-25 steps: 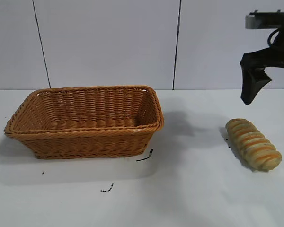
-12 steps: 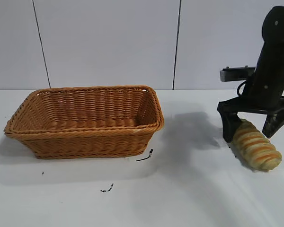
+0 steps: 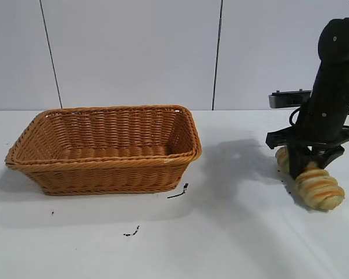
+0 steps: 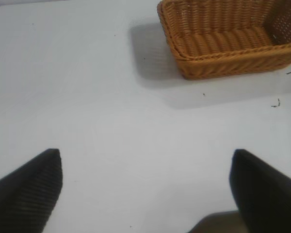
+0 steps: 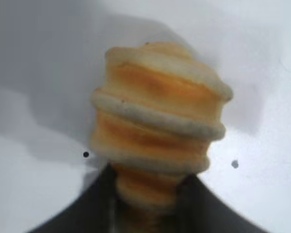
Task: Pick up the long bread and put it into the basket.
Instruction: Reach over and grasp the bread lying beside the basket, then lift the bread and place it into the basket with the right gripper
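Note:
The long bread (image 3: 321, 187), ribbed in tan and orange stripes, lies on the white table at the right. My right gripper (image 3: 305, 165) is down over its far half, with the fingers pressed in on both sides of the loaf. In the right wrist view the bread (image 5: 160, 111) narrows between the right gripper's (image 5: 148, 175) black fingers. The wicker basket (image 3: 104, 160) stands at the left, well apart from the bread, with nothing visible inside. The left gripper (image 4: 145, 162) is open over bare table, with the basket (image 4: 223, 54) beyond it.
Small black marks lie on the table in front of the basket (image 3: 177, 192) and nearer the front edge (image 3: 132, 232). A white panelled wall stands behind the table. Open tabletop lies between basket and bread.
My right gripper came down from above the table onto the bread, straddled it with open fingers, then closed on it. The bread has shifted slightly. The basket has not moved.

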Motion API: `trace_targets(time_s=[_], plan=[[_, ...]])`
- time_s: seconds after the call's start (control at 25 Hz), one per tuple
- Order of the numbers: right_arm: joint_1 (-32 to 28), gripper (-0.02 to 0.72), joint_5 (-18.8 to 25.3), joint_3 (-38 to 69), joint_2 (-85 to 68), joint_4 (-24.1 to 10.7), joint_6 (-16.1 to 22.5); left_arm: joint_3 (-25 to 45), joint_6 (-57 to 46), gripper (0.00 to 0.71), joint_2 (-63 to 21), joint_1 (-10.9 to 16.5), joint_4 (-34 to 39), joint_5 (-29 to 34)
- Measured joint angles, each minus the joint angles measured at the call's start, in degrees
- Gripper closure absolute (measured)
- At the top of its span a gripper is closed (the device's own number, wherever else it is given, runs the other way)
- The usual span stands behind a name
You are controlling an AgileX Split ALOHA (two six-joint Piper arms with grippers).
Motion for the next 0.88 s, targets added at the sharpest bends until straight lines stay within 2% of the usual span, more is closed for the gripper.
trace_targets(time_s=[0.28, 0.36, 0.64, 0.88], plan=[[0.0, 0.581, 12.6, -13.7, -5.5, 0.0, 0.0, 0.0, 0.0, 0.014, 0.0, 0.0, 0.0, 0.0], [0.0, 0.581, 14.6, -17.7, -5.6, 0.8, -0.7, 0.0, 0.0, 0.014, 0.0, 0.0, 0.0, 0.0], [4.3, 0.582, 19.2, -32.0, -2.3, 0.3, -3.8, 0.0, 0.0, 0.014, 0.0, 0.0, 0.0, 0.0], [12.5, 0.591, 19.4, -43.8, 4.5, 0.0, -7.8, 0.0, 0.0, 0.014, 0.0, 0.0, 0.0, 0.0]])
